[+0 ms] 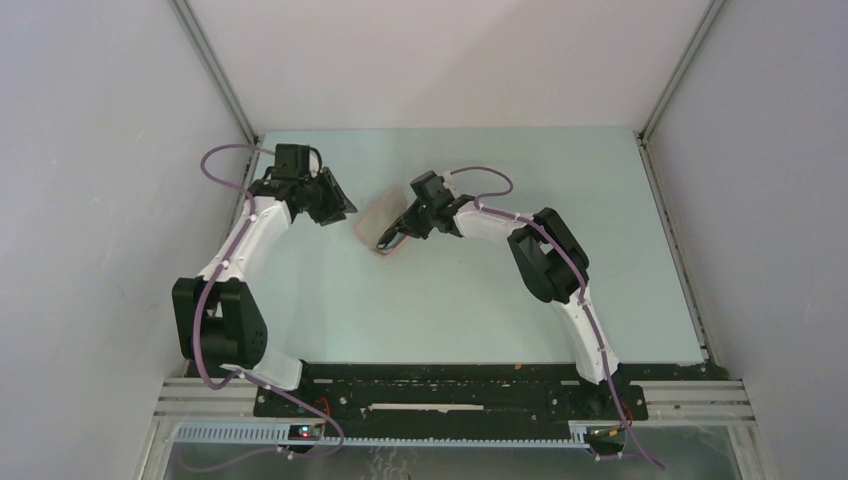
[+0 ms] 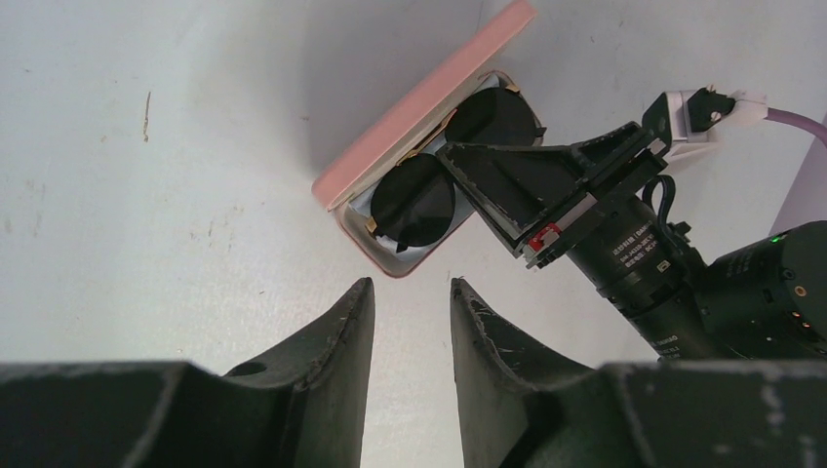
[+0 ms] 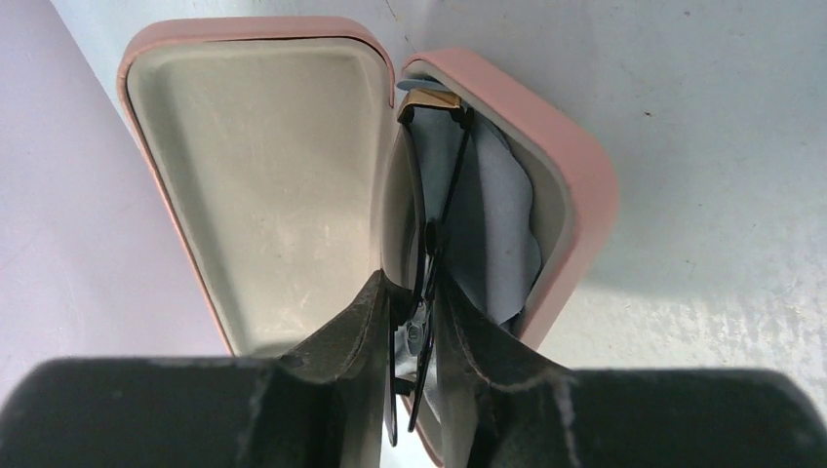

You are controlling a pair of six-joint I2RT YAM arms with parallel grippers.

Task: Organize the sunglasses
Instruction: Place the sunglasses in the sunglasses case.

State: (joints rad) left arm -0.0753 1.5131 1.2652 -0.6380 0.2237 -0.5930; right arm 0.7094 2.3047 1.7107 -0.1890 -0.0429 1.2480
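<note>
The salmon-pink case (image 1: pixel 378 222) lies open left of the table's middle, its lid (image 3: pixel 254 166) swung up. The black sunglasses (image 3: pixel 430 229) sit folded in the case's lower half (image 3: pixel 577 171), on the grey-blue cloth (image 3: pixel 492 229). In the left wrist view their two dark lenses (image 2: pixel 414 200) face up inside the case (image 2: pixel 419 107). My right gripper (image 3: pixel 411 285) is shut on the sunglasses' thin frame, reaching into the case (image 1: pixel 397 232). My left gripper (image 2: pixel 411 285) is open and empty, just left of the case (image 1: pixel 340 207), a short gap from its near end.
The right arm's wrist and camera (image 2: pixel 644 263) hang over the case's right side. The enclosure's left wall (image 1: pixel 120 200) stands close behind the left arm. Bare table (image 1: pixel 560 170) lies to the right and at the back.
</note>
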